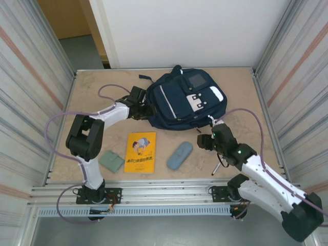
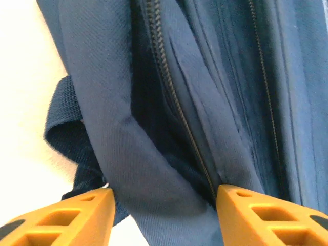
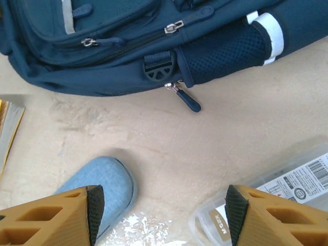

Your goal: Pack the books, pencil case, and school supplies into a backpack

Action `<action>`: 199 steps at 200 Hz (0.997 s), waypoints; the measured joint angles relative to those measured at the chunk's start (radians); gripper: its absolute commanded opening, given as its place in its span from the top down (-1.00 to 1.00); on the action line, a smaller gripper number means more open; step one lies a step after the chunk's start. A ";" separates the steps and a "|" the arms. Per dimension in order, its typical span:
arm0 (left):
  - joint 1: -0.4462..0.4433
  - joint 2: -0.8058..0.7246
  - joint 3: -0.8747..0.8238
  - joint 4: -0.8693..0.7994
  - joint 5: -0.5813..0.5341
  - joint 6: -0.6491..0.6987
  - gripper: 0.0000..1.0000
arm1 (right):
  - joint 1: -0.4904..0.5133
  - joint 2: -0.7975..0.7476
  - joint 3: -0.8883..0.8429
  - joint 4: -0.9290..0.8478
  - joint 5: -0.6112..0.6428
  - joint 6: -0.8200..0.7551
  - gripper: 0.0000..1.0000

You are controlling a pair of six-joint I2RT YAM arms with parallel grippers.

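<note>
The navy backpack (image 1: 184, 100) lies flat at the back middle of the table. My left gripper (image 1: 145, 109) is at its left edge, open, with a fold of the backpack's fabric (image 2: 154, 169) beside a zip between its orange fingers (image 2: 82, 215). My right gripper (image 3: 161, 197) hangs open above bare table just in front of the backpack (image 3: 128, 51), with nothing between its fingers. The blue-grey pencil case (image 3: 102, 184) lies at its left finger, and a clear-wrapped silvery bar (image 3: 302, 182) at its right. The yellow book (image 1: 140, 151), pencil case (image 1: 179, 155) and grey-green pad (image 1: 111, 160) lie in front.
A black marker pen (image 1: 217, 167) lies by the right arm near the front edge. A zip pull (image 3: 187, 99) hangs from the backpack's near side onto the table. Corrugated metal walls (image 1: 31, 92) close in both sides, and a rail (image 1: 164, 192) runs along the front.
</note>
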 measured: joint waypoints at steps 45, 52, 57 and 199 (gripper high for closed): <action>0.007 0.032 0.032 -0.021 0.031 -0.007 1.00 | -0.082 -0.008 -0.044 0.007 -0.162 -0.008 -0.97; 0.007 0.029 0.035 -0.027 0.037 -0.001 1.00 | -0.112 0.022 -0.044 0.018 -0.207 -0.016 -0.97; 0.007 0.023 0.035 -0.032 0.040 -0.003 1.00 | -0.132 0.046 -0.044 0.027 -0.236 -0.017 -0.97; 0.025 -0.226 0.148 -0.212 0.148 0.054 1.00 | -0.299 0.605 0.097 0.278 -0.492 -0.179 -0.50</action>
